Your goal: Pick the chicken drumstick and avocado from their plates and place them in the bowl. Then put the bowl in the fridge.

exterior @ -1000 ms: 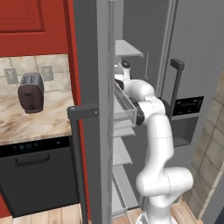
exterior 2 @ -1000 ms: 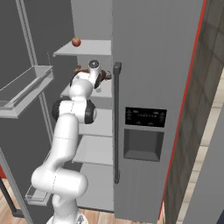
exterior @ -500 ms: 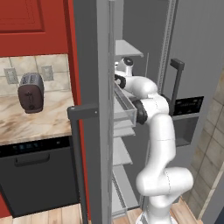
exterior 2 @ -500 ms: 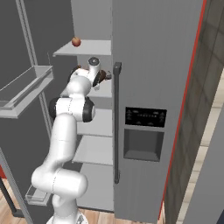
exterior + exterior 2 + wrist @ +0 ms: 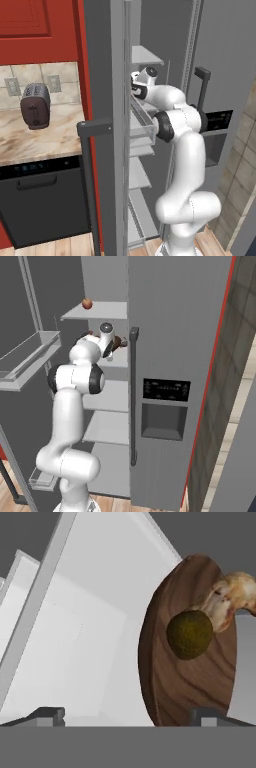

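**Reaching into the fridge with the bowl set down**

Looking from left to right in the left base view, we pass the toaster [image 5: 35,105] on the marble tabletop [image 5: 30,142], then the open fridge [image 5: 107,60] door, then our arm stretched in over the white shelves. In the right base view a small reddish fruit [image 5: 87,303] sits on the top shelf, and just below it our wrist hides most of the bowl [image 5: 118,343], which peeks out brown beside the fridge's closed door handle.

In the hand view our hand [image 5: 129,714] is spread wide, its two dark tips far apart with nothing between them. The bowl [image 5: 170,677] appears tipped on edge here, which we read as the camera's roll, not a real tilt; it seems to rest on a shelf inside the fridge. The avocado [image 5: 190,634] lies near its middle, and the chicken drumstick [image 5: 227,597] touches it and reaches over the rim. We judge the placing essentially done, and the fingers stand apart to let the bowl stay put.
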You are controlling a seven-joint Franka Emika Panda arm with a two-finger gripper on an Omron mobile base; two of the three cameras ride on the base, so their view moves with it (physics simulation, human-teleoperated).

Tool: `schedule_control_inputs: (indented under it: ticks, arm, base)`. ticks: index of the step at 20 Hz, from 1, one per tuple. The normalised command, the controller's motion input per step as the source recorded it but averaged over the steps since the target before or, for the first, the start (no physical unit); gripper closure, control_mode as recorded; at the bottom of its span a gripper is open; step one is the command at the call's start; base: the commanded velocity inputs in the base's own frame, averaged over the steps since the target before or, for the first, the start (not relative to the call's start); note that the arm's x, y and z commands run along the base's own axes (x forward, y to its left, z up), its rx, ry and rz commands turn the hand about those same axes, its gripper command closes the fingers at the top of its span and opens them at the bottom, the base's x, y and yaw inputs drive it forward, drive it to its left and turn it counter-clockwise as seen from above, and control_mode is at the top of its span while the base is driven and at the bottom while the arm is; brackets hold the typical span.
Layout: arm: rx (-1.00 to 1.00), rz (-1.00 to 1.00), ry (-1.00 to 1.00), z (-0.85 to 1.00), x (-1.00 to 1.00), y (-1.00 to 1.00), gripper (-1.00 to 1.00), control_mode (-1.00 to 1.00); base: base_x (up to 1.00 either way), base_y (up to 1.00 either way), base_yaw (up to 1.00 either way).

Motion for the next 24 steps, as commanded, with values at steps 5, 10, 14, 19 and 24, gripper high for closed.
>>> schedule_control_inputs:
  ticks: [5,10,14,19,24]
  arm:
    - [0.0,0.0,0.0,0.22,-0.4,-0.11,-1.0,-1.0]
    - [0.0,0.0,0.0,0.26,-0.43,-0.14,-1.0,-1.0]
    - [0.0,0.0,0.0,0.21,-0.55,-0.16,-1.0,-1.0]
    - [0.0,0.0,-0.02,0.09,-0.69,-0.2,-1.0,-1.0]
    - [0.0,0.0,0.0,0.09,-0.68,-0.18,-1.0,-1.0]
  base:
    - [0.0,0.0,0.0]
    - [0.0,0.0,0.0]
    - [0.0,0.0,0.0]
    - [0.0,0.0,0.0]
    - [0.0,0.0,0.0]
